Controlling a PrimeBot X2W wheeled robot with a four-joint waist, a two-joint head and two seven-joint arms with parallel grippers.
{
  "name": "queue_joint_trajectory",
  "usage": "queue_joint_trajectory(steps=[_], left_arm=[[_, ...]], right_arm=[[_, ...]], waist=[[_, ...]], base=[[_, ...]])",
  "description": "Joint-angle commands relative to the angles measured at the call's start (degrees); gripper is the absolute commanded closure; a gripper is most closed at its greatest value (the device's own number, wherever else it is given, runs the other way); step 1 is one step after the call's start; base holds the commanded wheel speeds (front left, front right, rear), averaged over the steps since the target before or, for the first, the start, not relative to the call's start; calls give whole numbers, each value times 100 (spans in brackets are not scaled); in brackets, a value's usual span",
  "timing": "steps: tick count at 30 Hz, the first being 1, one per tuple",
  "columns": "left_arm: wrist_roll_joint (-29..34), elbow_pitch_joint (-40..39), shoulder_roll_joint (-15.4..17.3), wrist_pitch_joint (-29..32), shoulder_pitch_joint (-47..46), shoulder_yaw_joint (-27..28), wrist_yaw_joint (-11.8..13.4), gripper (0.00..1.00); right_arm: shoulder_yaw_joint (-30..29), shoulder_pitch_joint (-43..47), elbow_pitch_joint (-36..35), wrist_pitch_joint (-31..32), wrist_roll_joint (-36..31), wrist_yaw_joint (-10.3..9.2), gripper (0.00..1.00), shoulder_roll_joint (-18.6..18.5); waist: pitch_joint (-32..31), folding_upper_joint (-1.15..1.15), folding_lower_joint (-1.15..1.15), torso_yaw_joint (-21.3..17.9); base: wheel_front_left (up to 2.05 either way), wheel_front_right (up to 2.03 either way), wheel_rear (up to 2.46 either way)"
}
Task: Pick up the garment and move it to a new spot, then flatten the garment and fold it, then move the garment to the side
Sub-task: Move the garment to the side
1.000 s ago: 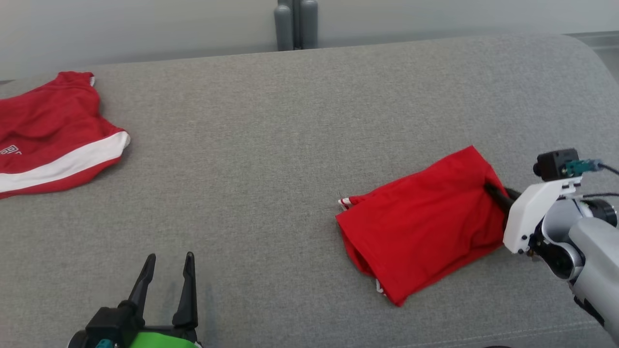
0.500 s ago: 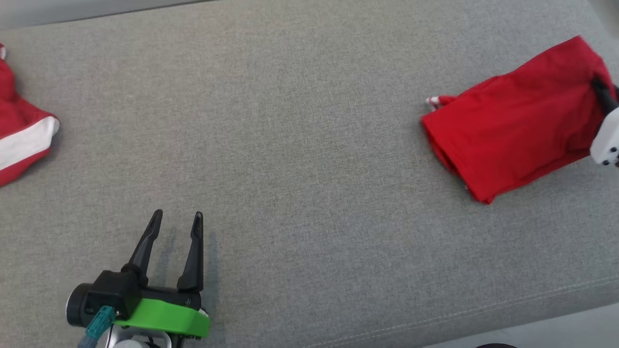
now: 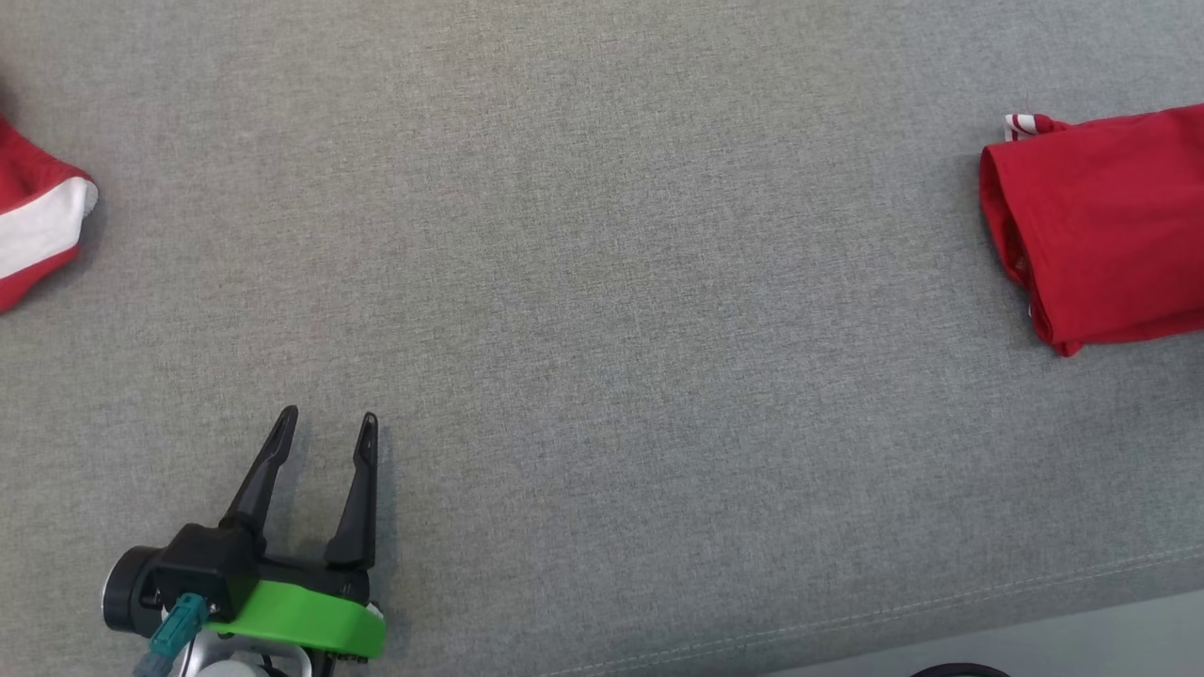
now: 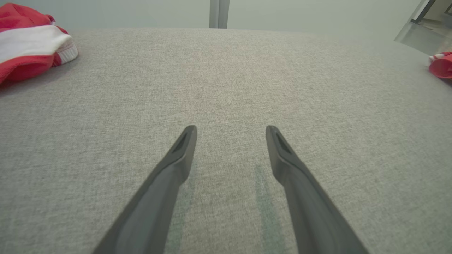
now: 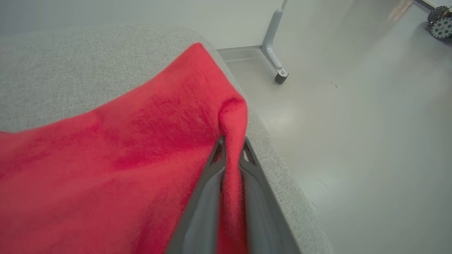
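Observation:
The garment (image 3: pixel 1101 226) is a folded red cloth with a red-and-white striped trim, lying at the right edge of the grey cushioned surface in the head view; its tip (image 4: pixel 441 65) peeks in at the far right of the left wrist view. My right gripper (image 5: pixel 231 148) is shut on a pinched fold of the garment (image 5: pixel 123 155) near the surface's rounded right edge. My left gripper (image 3: pixel 324 428) stands open over bare fabric at the lower left, nothing between its fingers (image 4: pixel 183 148).
A second red garment with a white band (image 3: pixel 38 221) lies at the far left edge, also seen at the upper left (image 4: pixel 31 42) from the left wrist. The grey surface (image 3: pixel 602 282) ends at a seam along the front; smooth floor and a wheeled stand leg (image 5: pixel 275 63) lie beyond the right edge.
The head camera has tilted down, so the whole picture shifted. The garment, still pinched by the right gripper, now lies further right relative to the left gripper, which stays open.

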Motion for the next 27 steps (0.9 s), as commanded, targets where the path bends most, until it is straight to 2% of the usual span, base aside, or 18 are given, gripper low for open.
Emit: queue_joint_trajectory(steps=[1,6,8,11,15,21,22,27], left_arm=[[47,-20,38,1,65,17,0,0],[31,-4,0,0,142,88,0,0],[3,7,-50,0,142,97,0,0],[-54,48,-123,0,164,125,0,0],[-117,160,-244,1,290,175,0,0],[-150,325,-386,0,598,284,0,0],[-150,325,-386,0,598,284,0,0],[-184,457,-475,0,858,425,0,0]], right_arm=[[-22,-105,118,-123,-129,-9,0,21],[-143,-182,274,-247,-479,-9,0,108],[-291,-203,220,-244,-679,-9,0,28],[-734,1,-170,-247,-1033,-9,0,-102],[-1552,651,-1157,-244,-1879,-9,0,-109],[-2947,2154,-2835,-244,-3077,-10,0,521],[-2947,2154,-2835,-244,-3077,-10,0,521],[-3578,3341,-4015,-244,-3650,-9,0,1219]], waist=[[-2,0,0,15],[-152,0,0,-36],[-262,0,0,-50],[-493,0,0,-43],[-895,0,0,-2],[-1656,0,0,140],[-1656,0,0,140],[-2147,0,0,297]], base=[[0,0,0],[0,0,0],[0,0,0],[0,0,0],[0,0,0],[0,0,0],[0,0,0],[0,0,0]])
